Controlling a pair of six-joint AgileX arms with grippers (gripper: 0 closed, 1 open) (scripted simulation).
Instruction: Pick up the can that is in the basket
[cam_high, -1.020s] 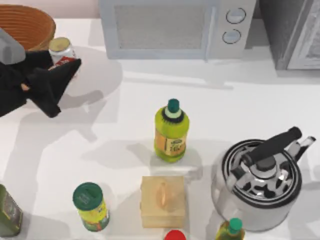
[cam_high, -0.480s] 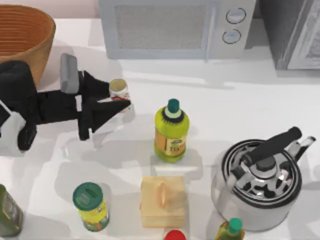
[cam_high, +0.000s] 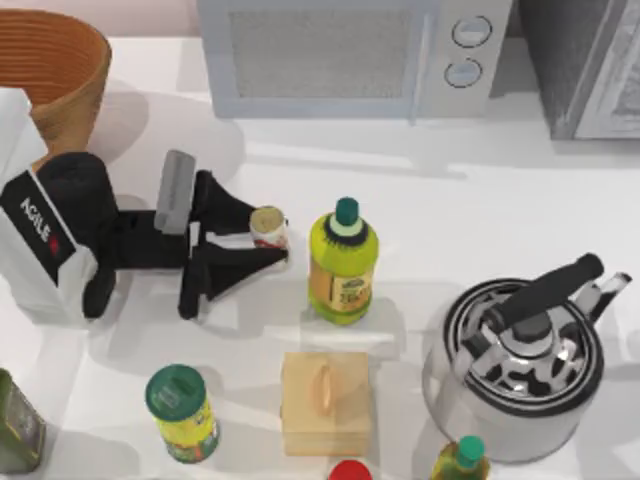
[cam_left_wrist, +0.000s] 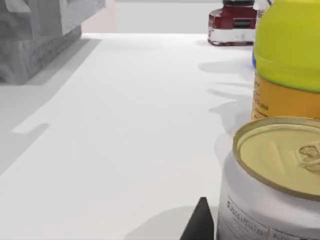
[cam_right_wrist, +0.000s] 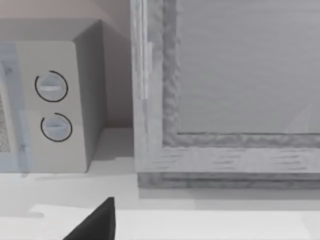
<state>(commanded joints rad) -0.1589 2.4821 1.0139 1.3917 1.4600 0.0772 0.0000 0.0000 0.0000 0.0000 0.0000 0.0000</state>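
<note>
Starting at the top view's far left, the basket (cam_high: 55, 60) is listed: orange-brown wicker, ribbed inside, set in the table's back left corner, partly cut by the frame edge. Below it the left arm is recorded, white casing with black wrist, stretched rightward across the table (cam_high: 120, 310).

Left gripper (cam_high: 272, 243): fingers are closed part-way onto the can (cam_high: 267, 226), one finger behind it and one in front, so the can is held between the tips. The can is thus found out of the basket and well to its right, whitish sides with a red mark, tan end turned up. Whether it is touching the tabletop cannot be told. In the left wrist view the can (cam_left_wrist: 272, 185) is seen close up, gold lid with pull tab, one dark fingertip (cam_left_wrist: 200, 222) beside it.

Just right of the can, a yellow-green bottle (cam_high: 343, 262) with green cap is noted; a narrow gap is seen between the two. Open white surface is recorded behind the gripper, between it and the microwave (cam_high: 350, 55).

Toward the front: a dark bottle (cam_high: 15, 425) at the left edge, a green-lidded yellow jar (cam_high: 182, 412), a wooden box (cam_high: 325, 402), a red cap (cam_high: 350, 470) at the front edge, a small green-capped bottle (cam_high: 460, 460).

Right side: a steel kettle (cam_high: 520, 370) with black handle.

Right gripper: one dark fingertip (cam_right_wrist: 95, 222) is shown in the right wrist view, facing the microwave dials (cam_right_wrist: 52, 107) and a grey cabinet (cam_right_wrist: 225, 90); its opening cannot be told.
</note>
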